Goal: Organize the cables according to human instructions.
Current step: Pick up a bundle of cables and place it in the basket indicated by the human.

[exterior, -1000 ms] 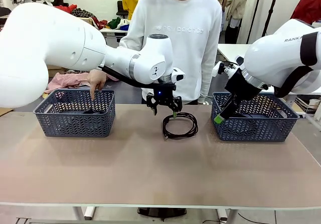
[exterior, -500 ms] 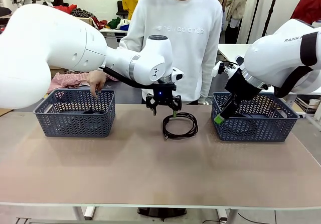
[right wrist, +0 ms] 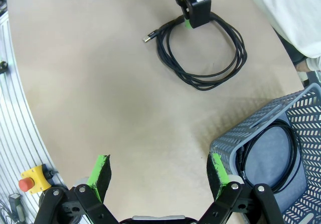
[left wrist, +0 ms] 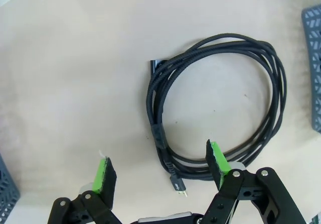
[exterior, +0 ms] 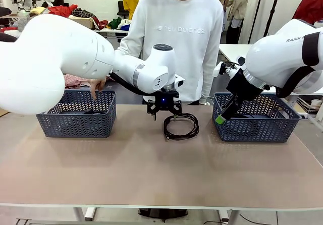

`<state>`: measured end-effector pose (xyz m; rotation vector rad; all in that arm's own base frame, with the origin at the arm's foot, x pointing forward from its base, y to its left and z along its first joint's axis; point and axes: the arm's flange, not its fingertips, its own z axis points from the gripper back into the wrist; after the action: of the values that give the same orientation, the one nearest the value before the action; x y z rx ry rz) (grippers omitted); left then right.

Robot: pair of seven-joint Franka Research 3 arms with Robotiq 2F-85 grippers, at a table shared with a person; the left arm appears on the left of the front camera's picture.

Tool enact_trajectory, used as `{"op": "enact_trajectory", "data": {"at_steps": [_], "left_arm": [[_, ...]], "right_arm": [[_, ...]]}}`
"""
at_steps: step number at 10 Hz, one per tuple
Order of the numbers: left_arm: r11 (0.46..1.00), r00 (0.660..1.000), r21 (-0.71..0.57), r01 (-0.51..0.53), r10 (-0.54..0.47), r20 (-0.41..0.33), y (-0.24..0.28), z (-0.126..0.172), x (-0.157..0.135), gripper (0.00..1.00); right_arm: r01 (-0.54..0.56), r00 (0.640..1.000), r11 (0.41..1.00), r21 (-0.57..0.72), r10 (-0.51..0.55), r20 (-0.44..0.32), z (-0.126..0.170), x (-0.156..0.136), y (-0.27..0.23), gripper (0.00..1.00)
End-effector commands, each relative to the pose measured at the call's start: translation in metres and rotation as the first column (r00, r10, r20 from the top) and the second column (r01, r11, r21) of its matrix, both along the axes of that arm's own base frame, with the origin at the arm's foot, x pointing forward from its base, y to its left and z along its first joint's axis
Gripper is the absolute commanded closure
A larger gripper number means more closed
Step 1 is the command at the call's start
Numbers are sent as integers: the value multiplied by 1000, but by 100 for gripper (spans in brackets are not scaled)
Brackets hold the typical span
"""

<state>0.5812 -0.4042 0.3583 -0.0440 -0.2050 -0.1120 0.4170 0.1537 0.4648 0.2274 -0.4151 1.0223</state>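
Fingers of our left gripper (left wrist: 163, 169) stay spread wide, now lower over the cable (left wrist: 215, 103), its loop at twelve o'clock; a grasp seems next.

I've got one coiled cable (exterior: 181, 125) lying mid-table between the two baskets, left basket (exterior: 75, 118) and right basket (exterior: 257, 121). Another cable (right wrist: 271, 153) sits inside the right one.

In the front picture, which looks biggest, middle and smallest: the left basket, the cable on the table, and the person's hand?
1. left basket
2. cable
3. person's hand, partly hidden by the robot arm
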Motion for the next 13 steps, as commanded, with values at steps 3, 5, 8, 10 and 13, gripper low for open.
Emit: {"op": "enact_trajectory", "data": {"at_steps": [3,5,8,10,13], "left_arm": [[997,997,-12,-71,71,36,-10,-17,0,4],[997,997,-14,-77,77,12,-11,-25,0,4],[996,997,-22,-81,81,-6,-12,-32,1,4],[996,997,-34,-79,79,-15,-12,-34,2,4],[997,998,-40,-65,64,-17,-12,-37,4,4]], "right_arm": [[2,1000,1000,0,-2,4,1,0,1,0],[2,1000,1000,0,-2,4,1,0,1,0],[2,1000,1000,0,-2,4,1,0,1,0],[2,1000,1000,0,-2,4,1,0,1,0],[2,1000,1000,0,-2,4,1,0,1,0]]}}
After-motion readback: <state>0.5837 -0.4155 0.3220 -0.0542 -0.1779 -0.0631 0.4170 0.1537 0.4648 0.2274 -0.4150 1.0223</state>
